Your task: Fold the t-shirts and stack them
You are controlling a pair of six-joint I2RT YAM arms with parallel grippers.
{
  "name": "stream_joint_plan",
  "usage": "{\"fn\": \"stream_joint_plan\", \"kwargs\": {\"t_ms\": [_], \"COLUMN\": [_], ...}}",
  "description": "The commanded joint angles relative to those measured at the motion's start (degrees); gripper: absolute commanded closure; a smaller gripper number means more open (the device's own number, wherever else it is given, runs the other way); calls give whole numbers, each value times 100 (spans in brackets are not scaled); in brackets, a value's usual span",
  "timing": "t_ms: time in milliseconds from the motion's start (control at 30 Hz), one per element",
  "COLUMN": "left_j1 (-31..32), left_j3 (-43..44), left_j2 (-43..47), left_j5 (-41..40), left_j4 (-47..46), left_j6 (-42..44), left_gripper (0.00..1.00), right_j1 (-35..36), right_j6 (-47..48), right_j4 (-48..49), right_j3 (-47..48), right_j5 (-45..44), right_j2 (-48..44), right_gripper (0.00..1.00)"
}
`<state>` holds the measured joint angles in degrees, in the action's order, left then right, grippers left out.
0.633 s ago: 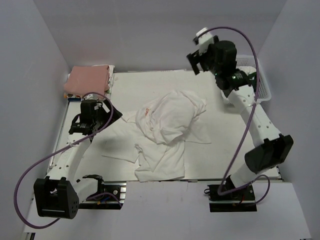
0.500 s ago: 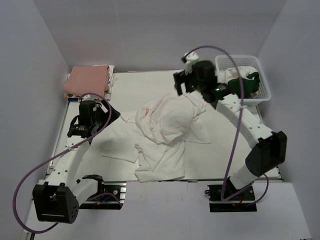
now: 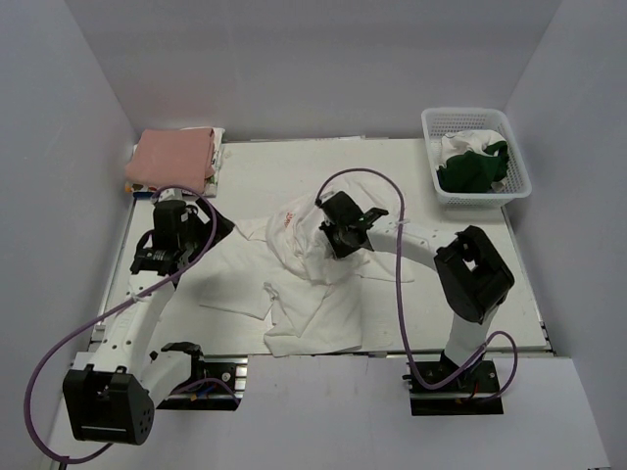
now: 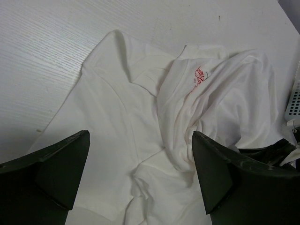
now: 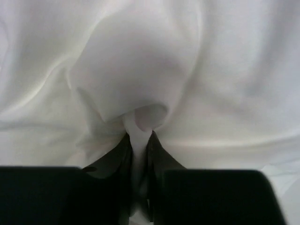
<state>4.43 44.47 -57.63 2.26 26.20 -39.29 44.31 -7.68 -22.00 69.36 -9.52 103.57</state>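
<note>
Mid-frame on the tabletop (image 3: pixel 294 162), the limp, light top shirt (image 3: pixel 299 235) heaps over a flat shirt (image 3: pixel 318 313), the right hand (image 5: pixel 139 140) clamped on a soft fold of it, the left hand (image 4: pixel 140 140) spread apart alongside; a shoulder seam likely holds better.

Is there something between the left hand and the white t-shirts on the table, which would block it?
Nothing visible does. The left hand hangs open over the flat t-shirt, with only air between them. The right hand is shut on a fold of the crumpled t-shirt beside it.
</note>
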Motion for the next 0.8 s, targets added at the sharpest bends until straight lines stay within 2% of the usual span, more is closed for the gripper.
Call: {"fn": "stream_joint_plan", "kwargs": {"t_ms": [0,33,100,200,267,400,733,767], "left_j1": [23,23,23,23,23,23,23,23], "left_j3": [-96,-96,-96,-96,-96,-96,-44,-43], "left_j2": [304,305,305,305,244,243,58,-20], "left_j5": [-94,-94,-42,19,73,125,11,11], "left_j4": [35,-17,-18,-70,-71,-71,-123,-123], "left_j6": [-61,-61,-61,-61,-61,-61,-61,-61], "left_gripper": [0,0,0,0,0,0,0,0], "right_j1": [7,-10,-19,-63,-125,-502,-2180,-2251], "right_j6": [-216,-207,-190,-198,-260,-208,733,959], "right_j4": [310,371,450,573,670,1004,1093,1092], "right_j3": [305,323,463,674,815,1228,3969,4623], "right_j5": [-304,-357,-463,-656,-1312,-1992,-2062,-2167], "right_j2": [-328,-407,-820,-1373,-1514,-1752,-1157,-1050], "right_gripper": [92,97,100,100,100,100,100,100]}}
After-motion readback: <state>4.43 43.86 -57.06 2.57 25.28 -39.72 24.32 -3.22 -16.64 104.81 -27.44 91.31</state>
